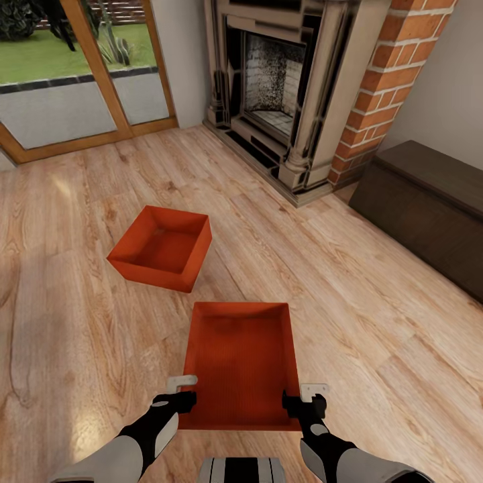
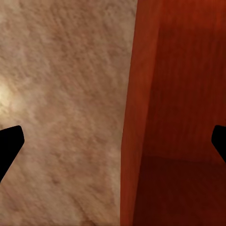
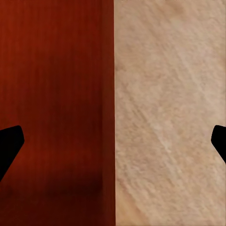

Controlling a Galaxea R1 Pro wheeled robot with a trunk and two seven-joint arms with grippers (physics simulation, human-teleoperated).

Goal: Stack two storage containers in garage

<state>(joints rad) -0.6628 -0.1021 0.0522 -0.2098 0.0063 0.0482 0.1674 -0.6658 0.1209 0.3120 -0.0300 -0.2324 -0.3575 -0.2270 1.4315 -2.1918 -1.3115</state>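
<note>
The near storage container (image 1: 241, 362) at 6 o'clock looks rigid, light and thin-walled. Left pincer (image 1: 180, 391) and right pincer (image 1: 303, 396) stand apart, each straddling a side wall, the sensible hold.

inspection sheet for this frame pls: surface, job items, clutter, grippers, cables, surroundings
Surface: light wood-plank floor.
Job's things: near storage container between both arms; far storage container apart, ahead-left; both open-top.
Clutter: nothing seen.
Grippers: left gripper open, straddling the near container's left wall; right gripper open, straddling its right wall.
Cables: nothing seen.
Surroundings: fireplace, brick chimney, dark bench, glass doors.
</note>
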